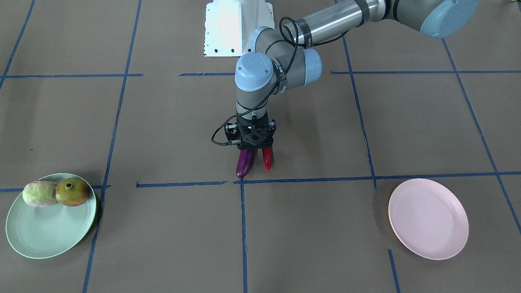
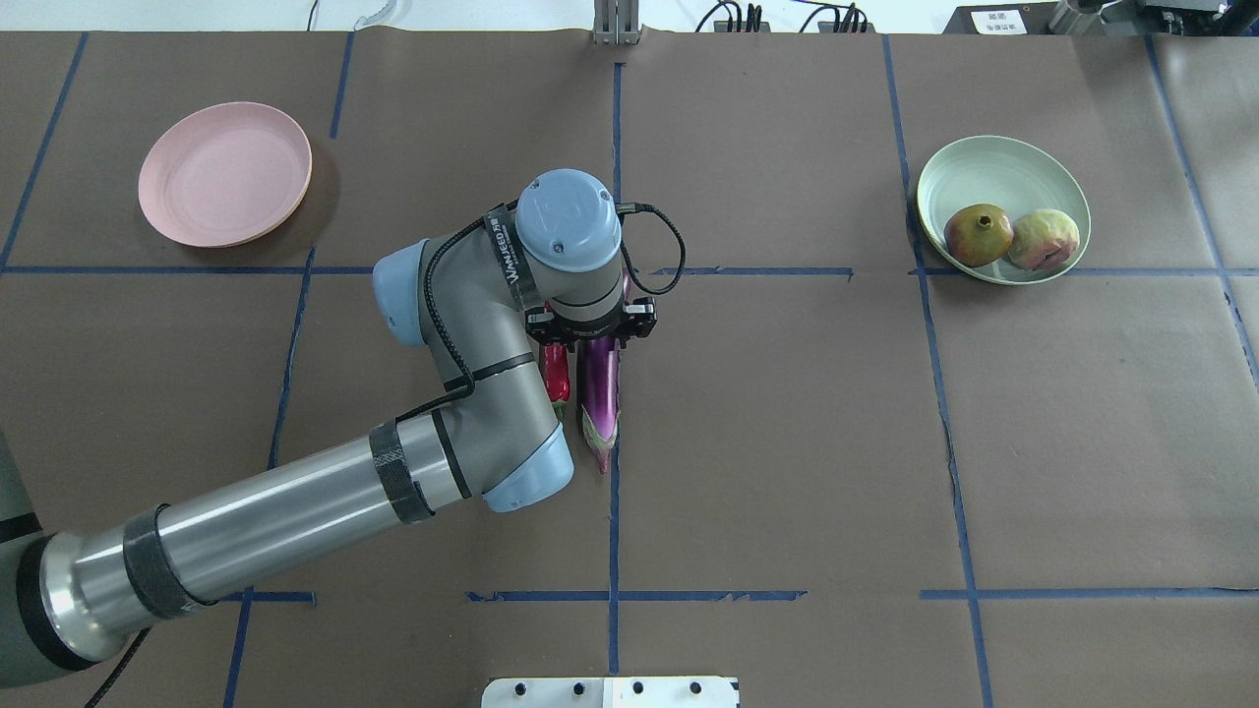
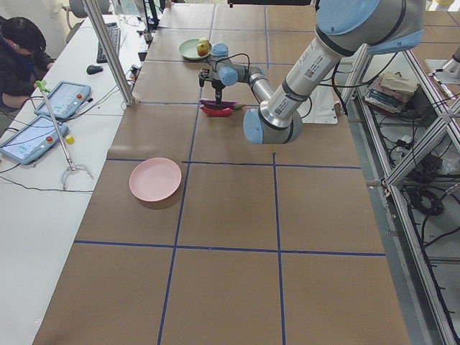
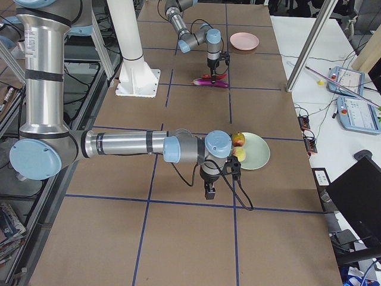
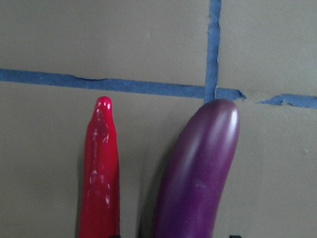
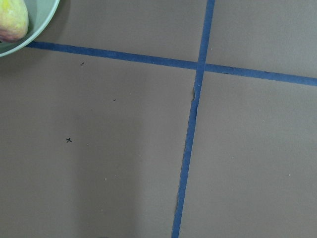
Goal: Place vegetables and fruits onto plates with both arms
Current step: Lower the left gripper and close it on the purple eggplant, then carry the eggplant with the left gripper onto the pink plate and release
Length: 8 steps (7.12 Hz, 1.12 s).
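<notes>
Green plate (image 1: 49,240) holds pomegranate (image 1: 72,191) and pale lumpy fruit (image 1: 39,193), touching. Eggplant (image 1: 245,162) and chili (image 1: 267,159) lie together on table (image 1: 305,228) beneath left gripper (image 1: 254,142) (its grip cannot be told; right gripper (image 4: 209,192) is open and empty); pink plate (image 1: 428,219) well apart

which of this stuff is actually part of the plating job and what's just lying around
Job: eggplant, chili pepper, pomegranate-like fruit, pale lumpy fruit, mint green plate, pink plate.

Lying about: tablets, grabber stick, keyboard, mouse, all on the side table.
</notes>
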### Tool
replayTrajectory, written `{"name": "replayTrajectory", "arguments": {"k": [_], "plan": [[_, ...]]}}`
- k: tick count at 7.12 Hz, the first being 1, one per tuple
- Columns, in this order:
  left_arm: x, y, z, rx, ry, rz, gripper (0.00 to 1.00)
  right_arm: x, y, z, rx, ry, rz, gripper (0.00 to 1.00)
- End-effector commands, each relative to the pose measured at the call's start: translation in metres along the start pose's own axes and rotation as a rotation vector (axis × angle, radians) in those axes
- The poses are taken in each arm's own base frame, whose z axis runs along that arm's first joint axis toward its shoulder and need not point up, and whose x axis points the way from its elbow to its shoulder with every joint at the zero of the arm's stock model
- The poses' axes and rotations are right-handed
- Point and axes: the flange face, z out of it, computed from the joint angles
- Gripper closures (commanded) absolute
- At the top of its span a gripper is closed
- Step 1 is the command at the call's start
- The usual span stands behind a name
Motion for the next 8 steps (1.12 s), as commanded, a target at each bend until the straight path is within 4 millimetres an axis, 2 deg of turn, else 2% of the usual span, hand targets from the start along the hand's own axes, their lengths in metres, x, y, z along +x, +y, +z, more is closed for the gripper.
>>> {"name": "replayTrajectory", "arguments": {"k": [1, 2, 3, 4, 5, 6, 8], "plan": [[0.002, 0.008, 0.005, -0.010, -0.002, 0.006, 0.47, 0.000, 0.000, 0.000, -0.001, 0.001, 0.001, 0.00], [0.003, 0.008, 0.003, -0.009, -0.002, 0.005, 0.71, 0.000, 0.000, 0.000, 0.001, -0.001, 0.000, 0.00], [0.004, 0.004, -0.011, 0.004, 0.017, 0.007, 0.93, 0.000, 0.000, 0.000, 0.001, -0.001, 0.000, 0.00], [-0.005, -0.027, -0.052, 0.051, 0.060, -0.014, 0.95, 0.000, 0.000, 0.000, 0.001, -0.001, 0.000, 0.00], [-0.044, -0.064, -0.077, 0.071, 0.069, -0.060, 0.95, 0.000, 0.000, 0.000, 0.001, -0.001, 0.000, 0.00], [-0.111, -0.116, -0.097, 0.060, 0.064, -0.084, 0.95, 0.000, 0.000, 0.000, -0.001, -0.001, 0.001, 0.00], [-0.268, -0.211, -0.136, 0.099, -0.009, 0.053, 0.96, 0.000, 0.000, 0.000, 0.001, -0.001, 0.000, 0.00]]}}
